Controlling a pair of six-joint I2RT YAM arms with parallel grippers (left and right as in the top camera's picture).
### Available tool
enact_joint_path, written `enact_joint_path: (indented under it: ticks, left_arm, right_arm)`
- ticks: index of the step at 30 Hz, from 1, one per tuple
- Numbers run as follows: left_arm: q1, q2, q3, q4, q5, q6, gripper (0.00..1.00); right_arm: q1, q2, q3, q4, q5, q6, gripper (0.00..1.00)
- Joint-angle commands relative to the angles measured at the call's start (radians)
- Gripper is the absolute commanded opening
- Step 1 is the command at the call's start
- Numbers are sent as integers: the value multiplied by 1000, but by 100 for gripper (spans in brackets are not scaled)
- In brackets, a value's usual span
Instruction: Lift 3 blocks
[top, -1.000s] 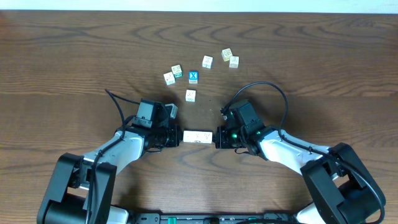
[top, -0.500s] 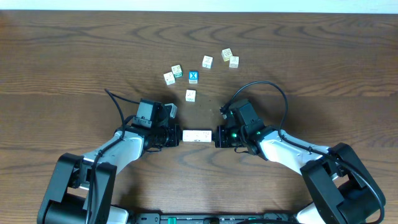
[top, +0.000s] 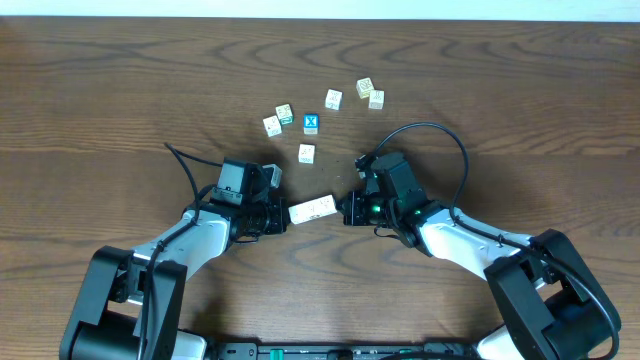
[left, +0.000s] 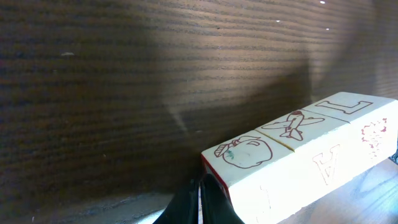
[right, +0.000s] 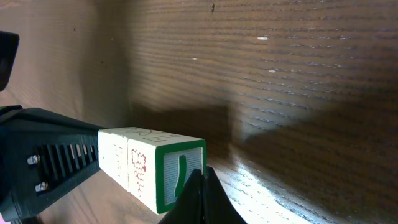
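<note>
Left claw (top: 280, 214) was fully closed, nothing between its fingers, tip pressed on the blocks' (top: 312, 208) left end. Blocks sat in one row on the robot side of the X cube (top: 311, 124), long axis left-right, right end angled toward the X cube. Tops showed apple drawing, plane, "L"; side "A", other marks faint. Right end face had green border and a "J"-like letter, partly hidden by the right claw (top: 347, 211), also fully closed, pressing that end.
</note>
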Motion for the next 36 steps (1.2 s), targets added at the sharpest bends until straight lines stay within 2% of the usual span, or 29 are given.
enact_joint_path:
  ticks: [1,11,27,36]
  left_arm:
    - [-47,8,24,31,211,2,7]
    - [-47,8,24,31,210,2,7]
    - [-47,8,24,11,204,6,7]
    - [-47,8,24,6,190,13,7]
  right_arm:
    - [76,7,31,23,-283,18,1]
    - [133,7,31,-80,-281,-29,1]
    - [130,7,31,-91,-237,-46,1]
    - [119,7,31,-266,-161,-120,1]
